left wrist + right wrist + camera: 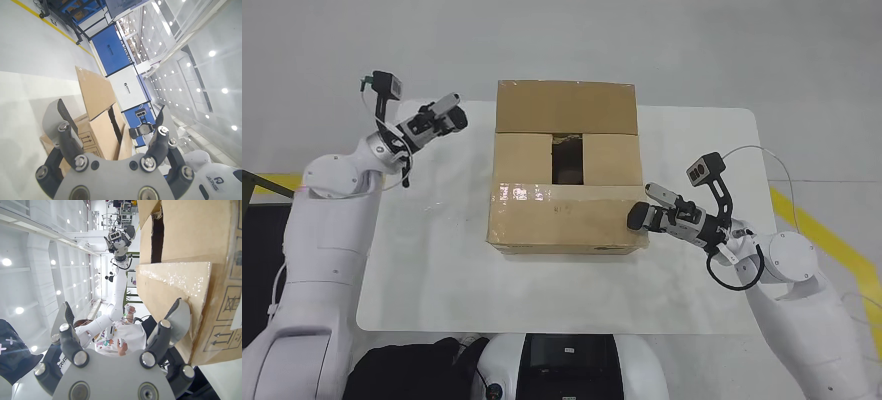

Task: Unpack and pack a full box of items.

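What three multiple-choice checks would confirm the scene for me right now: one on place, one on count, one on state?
1. Where is the right gripper?
A. Over the gap in the box top.
B. At the cardboard box, by its near right corner.
C. Beyond the table's far left corner.

2. How many cardboard boxes stand on the white table?
A. One.
B. Two.
C. Three.

3. What state is the left gripper in?
A. Shut on a flap.
B. Shut on an item.
C. Open, holding nothing.

Answers:
1. B: the right wrist view shows one finger against that corner.
2. A: the top view shows a single box.
3. C: its fingers stand spread with nothing between them, apart from the box.
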`<state>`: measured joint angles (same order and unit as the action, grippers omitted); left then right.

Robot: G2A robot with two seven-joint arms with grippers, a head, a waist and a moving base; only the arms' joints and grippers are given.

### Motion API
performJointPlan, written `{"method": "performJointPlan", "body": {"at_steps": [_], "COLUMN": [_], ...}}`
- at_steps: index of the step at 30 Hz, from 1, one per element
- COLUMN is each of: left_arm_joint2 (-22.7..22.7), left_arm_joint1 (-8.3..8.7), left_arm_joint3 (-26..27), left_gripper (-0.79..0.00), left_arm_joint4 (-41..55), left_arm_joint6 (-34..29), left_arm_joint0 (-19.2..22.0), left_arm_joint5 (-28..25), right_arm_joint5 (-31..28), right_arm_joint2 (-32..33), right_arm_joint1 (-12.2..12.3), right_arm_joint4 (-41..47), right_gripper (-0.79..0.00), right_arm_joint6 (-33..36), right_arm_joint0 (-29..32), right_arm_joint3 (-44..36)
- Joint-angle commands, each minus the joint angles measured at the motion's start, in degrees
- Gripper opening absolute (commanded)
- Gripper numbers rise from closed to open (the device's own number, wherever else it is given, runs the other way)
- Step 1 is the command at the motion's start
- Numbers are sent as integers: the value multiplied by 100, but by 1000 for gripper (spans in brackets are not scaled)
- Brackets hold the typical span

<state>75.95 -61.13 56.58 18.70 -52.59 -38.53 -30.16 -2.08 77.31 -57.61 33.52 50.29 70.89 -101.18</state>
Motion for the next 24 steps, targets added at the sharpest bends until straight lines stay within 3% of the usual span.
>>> {"method": "performJointPlan", "body": {"at_steps": [1, 15, 24], "left_arm_joint2": [-230, -1455, -1573], "left_arm_joint1": [-64, -569, -812], "left_arm_joint3": [-272, -1390, -1711], "left_gripper": [0, 0, 0], "left_arm_joint4": [-198, -618, 460], "left_arm_joint6": [154, 736, 365], "left_arm_joint0": [236, 1166, 1490], "left_arm_joint5": [-154, -468, -712], "right_arm_joint5": [0, 0, 0], "right_arm_joint2": [0, 0, 0], "right_arm_joint1": [0, 0, 0], "right_arm_joint4": [0, 0, 0], "right_gripper": [0, 0, 0], "right_arm_joint6": [0, 0, 0], "right_arm_joint0": [0, 0, 0], "right_arm_joint3": [0, 0, 0]}}
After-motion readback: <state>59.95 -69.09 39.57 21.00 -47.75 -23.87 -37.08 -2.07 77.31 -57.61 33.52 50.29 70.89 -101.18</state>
